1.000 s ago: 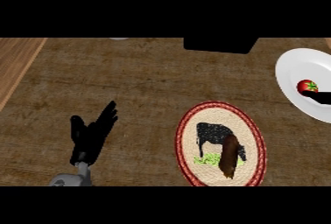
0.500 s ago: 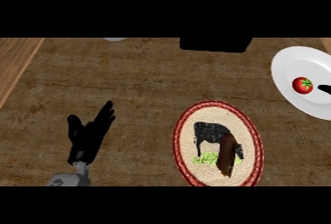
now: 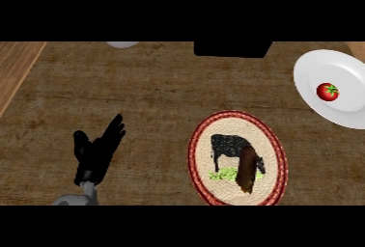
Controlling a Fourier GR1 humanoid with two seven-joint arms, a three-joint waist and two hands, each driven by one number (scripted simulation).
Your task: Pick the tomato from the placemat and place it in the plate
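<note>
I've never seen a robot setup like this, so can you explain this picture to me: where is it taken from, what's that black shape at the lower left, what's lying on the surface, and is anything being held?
The picture is taken from the robot's head, looking steeply down at a brown kitchen counter. The robot is shaped like a person, so its arms come in from the bottom edge.

The black shape at the lower left is its left hand on a grey forearm. It is open with the fingers pointing up, resting and holding nothing. The right hand is out of the picture.

The oval with the red rim is a woven placemat with a cow pictured on it. At the right edge is a white plate, and a red tomato lies on it. At the top stands a dark box; I cannot tell what it is.
</note>
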